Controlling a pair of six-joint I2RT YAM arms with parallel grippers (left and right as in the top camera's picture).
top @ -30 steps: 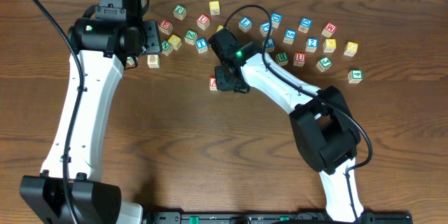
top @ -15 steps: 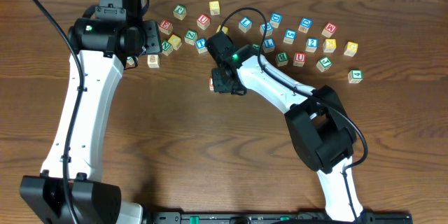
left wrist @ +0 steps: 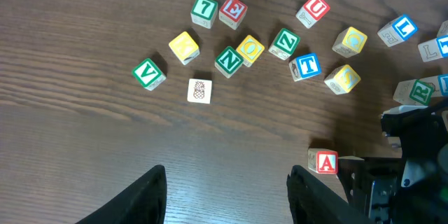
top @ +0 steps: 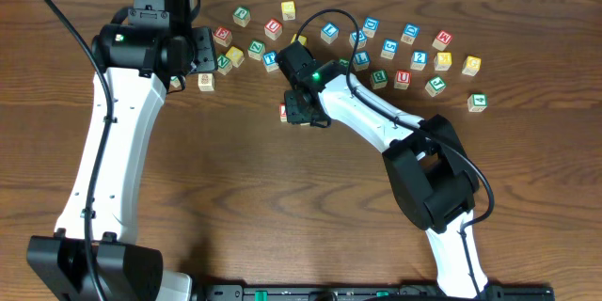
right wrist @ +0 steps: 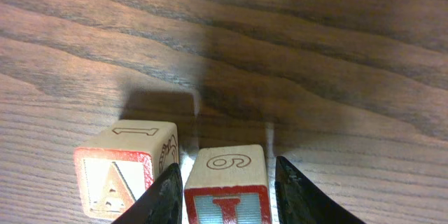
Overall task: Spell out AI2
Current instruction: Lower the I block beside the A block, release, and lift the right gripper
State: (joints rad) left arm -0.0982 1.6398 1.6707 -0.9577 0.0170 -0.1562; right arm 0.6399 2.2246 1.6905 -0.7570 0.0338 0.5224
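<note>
Two letters line up: the right gripper [right wrist: 225,190] is open around the I cube [right wrist: 227,175], which sits beside the A cube [right wrist: 122,175] (left gripper [left wrist: 227,196] spread, empty).

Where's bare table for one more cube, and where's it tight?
Free: the wooden table on the near side of the red-A wooden cube, down to the near edge. Crowded: the scattered lettered cubes along the far edge.
</note>
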